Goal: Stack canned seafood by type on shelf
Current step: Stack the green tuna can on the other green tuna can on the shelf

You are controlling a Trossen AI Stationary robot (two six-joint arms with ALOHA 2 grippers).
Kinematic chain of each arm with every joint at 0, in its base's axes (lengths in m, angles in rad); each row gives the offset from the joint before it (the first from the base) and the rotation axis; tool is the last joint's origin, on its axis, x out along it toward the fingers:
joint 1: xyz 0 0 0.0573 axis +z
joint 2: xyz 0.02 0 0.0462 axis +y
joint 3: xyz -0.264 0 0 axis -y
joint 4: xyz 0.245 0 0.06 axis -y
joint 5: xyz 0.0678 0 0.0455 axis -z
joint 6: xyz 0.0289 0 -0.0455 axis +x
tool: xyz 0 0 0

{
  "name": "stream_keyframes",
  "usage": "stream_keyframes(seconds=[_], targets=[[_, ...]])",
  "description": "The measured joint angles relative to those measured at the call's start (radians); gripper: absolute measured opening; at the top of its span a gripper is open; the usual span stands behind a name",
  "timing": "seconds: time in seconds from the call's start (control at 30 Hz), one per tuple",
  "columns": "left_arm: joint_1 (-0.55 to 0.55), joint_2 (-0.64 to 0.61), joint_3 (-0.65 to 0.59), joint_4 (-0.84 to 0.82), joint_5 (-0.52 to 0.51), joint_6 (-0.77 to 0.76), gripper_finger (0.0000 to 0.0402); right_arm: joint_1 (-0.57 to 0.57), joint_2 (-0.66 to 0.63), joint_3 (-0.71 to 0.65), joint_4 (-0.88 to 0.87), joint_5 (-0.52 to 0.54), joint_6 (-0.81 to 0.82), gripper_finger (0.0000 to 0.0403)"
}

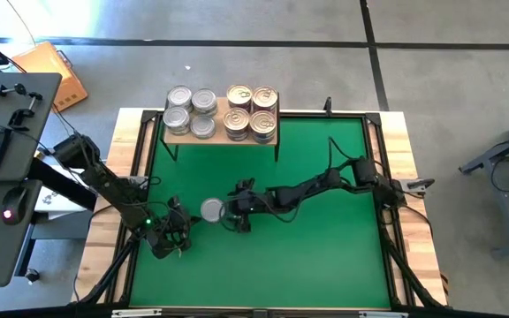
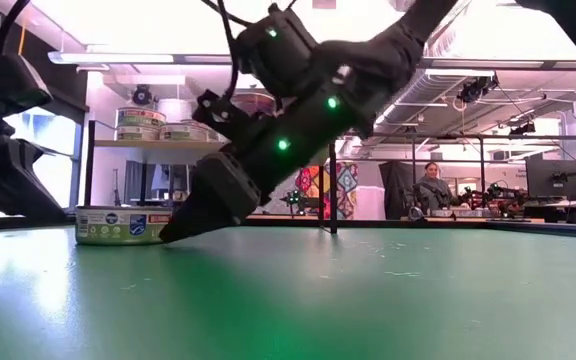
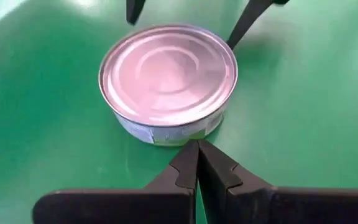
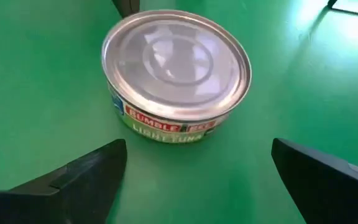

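Silver-lidded tin [image 1: 211, 209], centre-left of the green mat [image 1: 325, 256]: rigid, likely dense, slick-sided, best gripped across its rim; right gripper [image 4: 197, 171] fingers spread beside it, left gripper [image 3: 197, 163] fingers pressed together, empty.

- On the shelf [image 1: 222, 132], the tins [image 1: 223, 111] are too small in the high view for any label to be read.
- In the low view the right arm [image 2: 298, 110] hides the right half of the shelf and its tins.
- The lone tin [image 2: 120, 224] on the mat [image 1: 316, 256] is partly covered by the right gripper [image 2: 173, 235] in the low view.
- The left gripper [image 3: 197, 163] has its arm cut off by the low view's left edge.
- A person [image 2: 431, 187] far behind the table is too small to describe.
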Motion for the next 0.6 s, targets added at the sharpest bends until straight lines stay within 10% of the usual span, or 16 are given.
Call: stream_keyframes(seconds=[0.6], targets=[[0.078,0.007,0.000,0.005,-0.028,0.095,0.0000,-0.043,0.142,0.032,0.329,-0.136,0.019,0.0397]])
